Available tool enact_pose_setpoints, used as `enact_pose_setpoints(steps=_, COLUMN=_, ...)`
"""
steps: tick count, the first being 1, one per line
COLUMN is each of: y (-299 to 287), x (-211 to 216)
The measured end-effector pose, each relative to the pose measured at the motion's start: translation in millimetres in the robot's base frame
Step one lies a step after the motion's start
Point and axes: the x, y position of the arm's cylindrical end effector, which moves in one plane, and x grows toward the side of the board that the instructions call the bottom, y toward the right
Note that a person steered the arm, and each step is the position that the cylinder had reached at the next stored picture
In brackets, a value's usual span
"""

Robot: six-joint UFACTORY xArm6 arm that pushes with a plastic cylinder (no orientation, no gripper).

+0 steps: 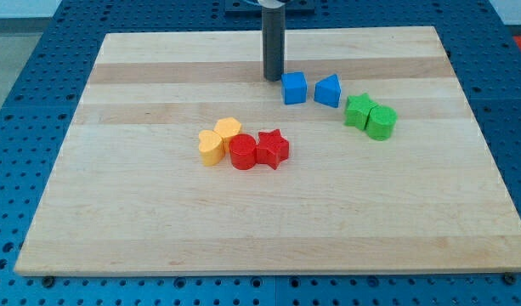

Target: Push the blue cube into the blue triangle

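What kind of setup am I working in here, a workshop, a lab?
Probably a robotics lab bench: a wooden board lies on a blue perforated table, with small coloured blocks like the blue cube beside my tip.

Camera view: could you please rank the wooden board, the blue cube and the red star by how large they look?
1. wooden board, by far the largest.
2. and 3. red star and blue cube look about alike; the star sits nearer the view's bottom, so I won't rank them.

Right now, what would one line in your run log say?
my tip: just upper-left of blue cube | blue triangle: right of cube, small gap | contact: cannot tell | task: not done
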Motion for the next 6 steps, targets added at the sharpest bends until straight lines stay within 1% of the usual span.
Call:
enact_pose_setpoints(steps=1, y=-4, x=0)
enact_pose_setpoints(steps=2, y=-11, x=31)
enact_pose_setpoints(steps=3, y=-11, x=43)
enact_pose_setpoints(steps=5, y=-1, x=38)
enact_pose_setpoints(steps=6, y=24, x=14)
